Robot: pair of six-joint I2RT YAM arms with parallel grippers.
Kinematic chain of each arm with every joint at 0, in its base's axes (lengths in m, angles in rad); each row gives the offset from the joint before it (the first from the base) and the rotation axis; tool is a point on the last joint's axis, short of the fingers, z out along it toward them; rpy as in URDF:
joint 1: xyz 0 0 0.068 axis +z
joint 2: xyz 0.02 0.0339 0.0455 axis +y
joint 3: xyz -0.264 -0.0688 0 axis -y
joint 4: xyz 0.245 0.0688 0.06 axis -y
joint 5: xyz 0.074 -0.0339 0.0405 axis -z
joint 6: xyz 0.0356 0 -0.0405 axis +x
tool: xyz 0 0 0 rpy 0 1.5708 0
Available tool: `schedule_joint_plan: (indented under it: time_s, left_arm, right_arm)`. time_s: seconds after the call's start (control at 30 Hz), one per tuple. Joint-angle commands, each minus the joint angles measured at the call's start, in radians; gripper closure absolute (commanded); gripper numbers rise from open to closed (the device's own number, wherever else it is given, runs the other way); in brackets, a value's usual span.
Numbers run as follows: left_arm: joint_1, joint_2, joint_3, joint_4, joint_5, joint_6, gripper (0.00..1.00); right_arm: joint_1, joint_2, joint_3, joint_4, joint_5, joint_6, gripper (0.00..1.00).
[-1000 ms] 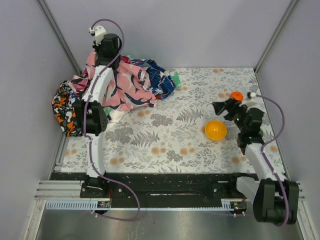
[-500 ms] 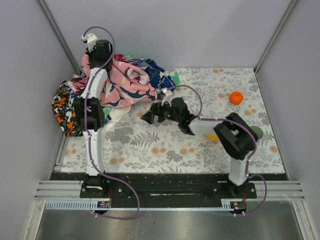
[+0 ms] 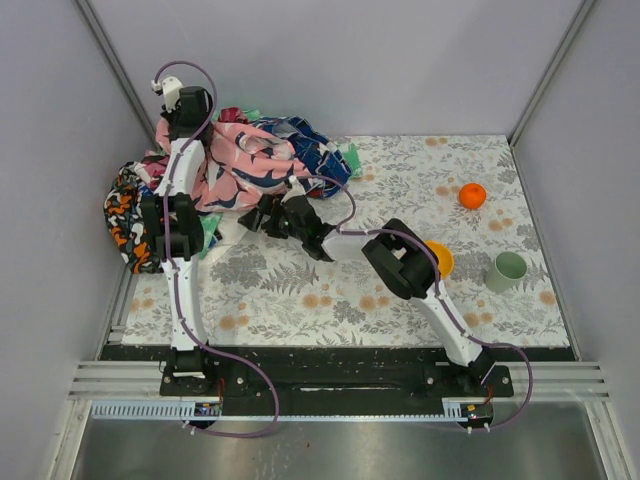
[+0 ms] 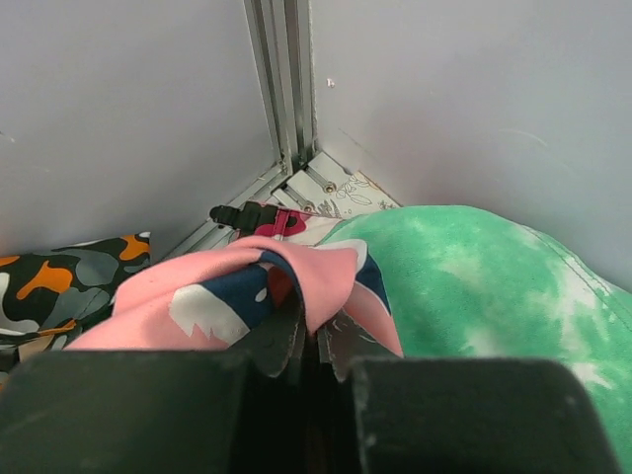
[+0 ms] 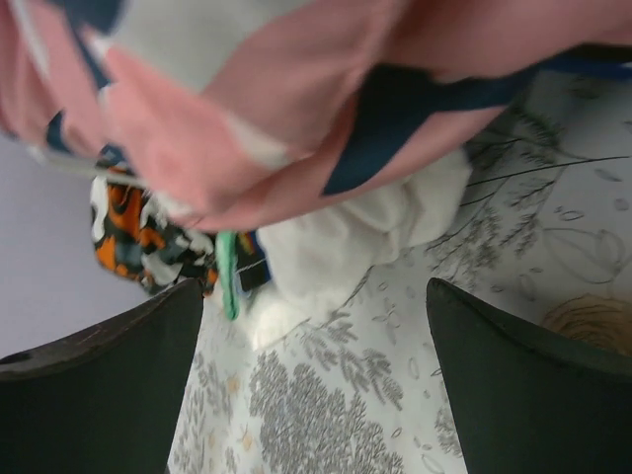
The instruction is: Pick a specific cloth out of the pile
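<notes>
The right arm has swung from the right side of the table across to the left, and its right gripper now sits at the front edge of the pile, closer in than half a second ago. The left arm has moved left and a little toward the front, drawing the pink floral cloth up with it.

The left gripper is pinched tight on a fold of that pink floral cloth, with the green tie-dye cloth bulging just beside it. The right gripper's jaws stand wide apart and hold nothing; its 2 fingers frame the white cloth in the right wrist view.

The white cloth lies on the table under the lifted pink hem, touching the pile's near edge, with the orange-black-white print just to its left. From above, only a small pale patch of it shows beside the left arm.

An orange ball and a green cup stand well apart on the right, and an orange bowl is partly hidden by the right arm.
</notes>
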State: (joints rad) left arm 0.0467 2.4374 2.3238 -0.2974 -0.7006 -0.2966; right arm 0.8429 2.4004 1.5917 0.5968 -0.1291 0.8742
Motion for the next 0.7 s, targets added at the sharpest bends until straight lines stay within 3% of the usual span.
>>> schedule_joint_plan:
  time_s: [0.0, 0.1, 0.2, 0.23, 0.33, 0.37, 0.43, 0.53, 0.57, 0.67]
  left_arm:
    - [0.054, -0.017, 0.005, -0.022, 0.048, -0.032, 0.88]
    - [0.07, -0.023, -0.02, -0.017, 0.087, -0.049, 0.76]
    - [0.073, -0.023, -0.029, -0.019, 0.098, -0.038, 0.63]
    - [0.073, -0.026, -0.033, -0.014, 0.102, -0.03, 0.56]
    - [0.074, -0.04, -0.047, -0.011, 0.136, -0.024, 0.1]
    - [0.074, -0.046, -0.056, -0.009, 0.153, -0.029, 0.01]
    - [0.076, -0.063, -0.07, -0.009, 0.18, -0.042, 0.01]
    - [0.076, -0.084, -0.095, -0.008, 0.214, -0.056, 0.01]
    - [0.076, -0.089, -0.102, -0.008, 0.22, -0.058, 0.01]
    - [0.076, -0.095, -0.115, -0.008, 0.23, -0.059, 0.01]
  right_arm:
    - [0.022, 0.046, 0.141, -0.181, 0.225, 0.078, 0.01]
    - [0.048, 0.106, 0.278, -0.412, 0.363, 0.062, 0.01]
    - [0.058, 0.147, 0.332, -0.45, 0.373, 0.071, 0.01]
    - [0.059, 0.158, 0.344, -0.451, 0.37, 0.074, 0.01]
    - [0.059, 0.216, 0.431, -0.485, 0.336, 0.053, 0.03]
    - [0.061, 0.236, 0.482, -0.505, 0.315, 0.036, 0.05]
    - [0.061, 0.304, 0.597, -0.552, 0.258, 0.0, 0.09]
    - [0.062, 0.347, 0.711, -0.586, 0.174, -0.053, 0.31]
    - [0.061, 0.333, 0.706, -0.58, 0.16, -0.061, 0.44]
    - [0.064, 0.167, 0.472, -0.403, 0.155, -0.08, 0.76]
